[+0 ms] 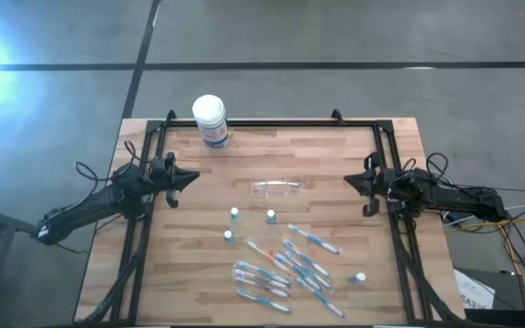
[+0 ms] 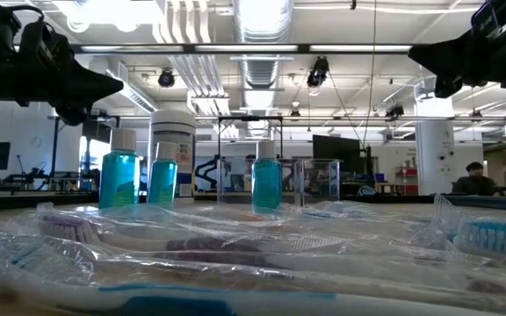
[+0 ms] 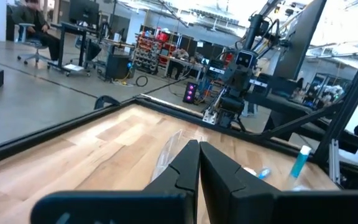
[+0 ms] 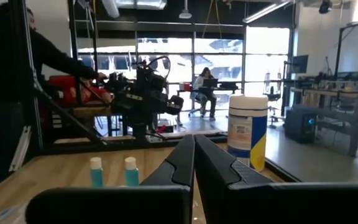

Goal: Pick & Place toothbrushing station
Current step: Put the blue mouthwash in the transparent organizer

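Observation:
A clear plastic organizer stands upright at mid-table. Nearer the front edge, several blue-and-white toothbrushes [image 1: 281, 269] lie scattered flat; the low view shows them in clear wrappers [image 2: 235, 254]. Three small white-capped bottles of teal liquid [image 1: 234, 212] [image 1: 270, 216] [image 1: 228, 235] stand between organizer and brushes, and another white-capped piece [image 1: 360, 276] sits at the front right. My left gripper [image 1: 192, 178] is shut and level at the table's left side, above the top. My right gripper [image 1: 348, 180] is shut at the right side. Both point at the organizer from a distance.
A white-lidded tub with a blue label [image 1: 211, 121] stands at the far left of the table. A black frame [image 1: 272, 123] runs along the far edge and both sides. Bare wood lies between each gripper and the organizer. A person [image 4: 17, 74] stands beyond the left side.

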Robot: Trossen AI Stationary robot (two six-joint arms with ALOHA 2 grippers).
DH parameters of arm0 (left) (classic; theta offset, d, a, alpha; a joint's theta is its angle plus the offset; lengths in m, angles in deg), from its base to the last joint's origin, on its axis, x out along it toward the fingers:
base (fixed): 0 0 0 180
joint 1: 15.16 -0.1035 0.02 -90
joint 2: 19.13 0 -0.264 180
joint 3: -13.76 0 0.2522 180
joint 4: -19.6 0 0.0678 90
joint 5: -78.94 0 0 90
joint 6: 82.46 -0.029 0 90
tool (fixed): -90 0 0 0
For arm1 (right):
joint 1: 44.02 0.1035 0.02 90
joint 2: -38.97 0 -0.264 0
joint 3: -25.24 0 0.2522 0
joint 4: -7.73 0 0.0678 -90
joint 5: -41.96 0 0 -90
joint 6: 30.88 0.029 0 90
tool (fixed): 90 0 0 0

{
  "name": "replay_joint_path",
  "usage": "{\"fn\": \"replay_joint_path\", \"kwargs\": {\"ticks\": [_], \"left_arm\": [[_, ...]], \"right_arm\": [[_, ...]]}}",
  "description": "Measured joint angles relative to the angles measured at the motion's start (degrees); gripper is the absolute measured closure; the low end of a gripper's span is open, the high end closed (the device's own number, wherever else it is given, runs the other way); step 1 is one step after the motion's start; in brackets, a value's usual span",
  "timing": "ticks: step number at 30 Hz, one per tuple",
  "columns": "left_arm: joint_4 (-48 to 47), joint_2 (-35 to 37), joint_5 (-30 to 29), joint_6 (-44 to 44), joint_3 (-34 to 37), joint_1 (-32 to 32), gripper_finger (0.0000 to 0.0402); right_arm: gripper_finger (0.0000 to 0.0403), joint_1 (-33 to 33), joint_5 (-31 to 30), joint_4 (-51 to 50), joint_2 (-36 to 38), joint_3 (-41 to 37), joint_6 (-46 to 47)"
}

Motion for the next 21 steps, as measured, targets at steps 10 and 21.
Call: {"fn": "replay_joint_path", "kwargs": {"ticks": [10, 21], "left_arm": [[0.25, 0.0, -0.17, 4.71, -1.2, 0.0, 0.0385], [0.2, -0.76, 0.11, 6.65, -4.96, 0.02, 0.0397]], "right_arm": [[0.0394, 0.02, 0.0, -0.04, 0.0, 0.0, 4.02], [0.0394, 0.02, 0.0, -0.11, -0.09, 0.0, 3.66]]}}
